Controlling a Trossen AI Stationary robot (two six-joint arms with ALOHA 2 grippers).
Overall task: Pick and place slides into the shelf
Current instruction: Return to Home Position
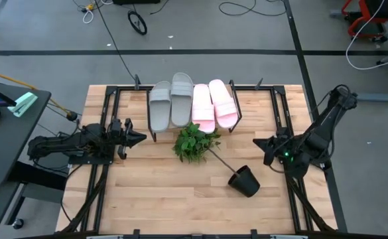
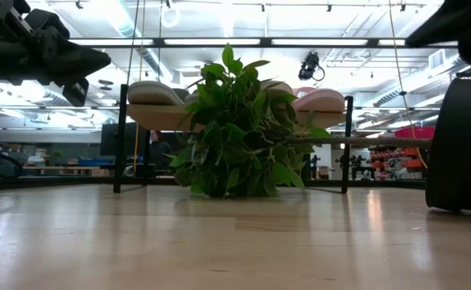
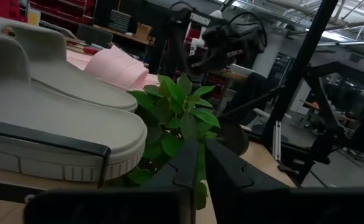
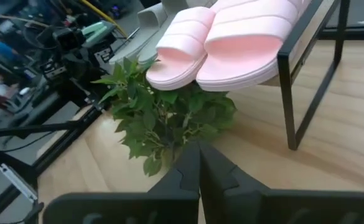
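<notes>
Grey foam and pale pink foam fill the shelf (image 4: 287,106): the two grey slides (image 1: 170,103) lie side by side on its left half and the two pink slides (image 1: 215,105) on its right, all four resting on top with none on the counter (image 1: 167,192). In the right wrist view the pink pair's ends jut a little past the black front rail. By their look these slides are light, soft and somewhat springy, not fragile, with a smooth skin that could slip under a weak pinch. The wide strap seems the best place to take hold, since it stands clear of the sole and gives two faces to squeeze; the thick sole edge would be a second choice, though it may squash and twist. A leafy plant (image 1: 194,143) lies just in front of the shelf, its black pot (image 1: 245,180) tipped over nearer the right arm. The left pincer (image 1: 135,139) sits raised at the counter's left side, fingers pressed together on nothing; the right pincer (image 1: 258,142) sits opposite, likewise pressed together and empty.
</notes>
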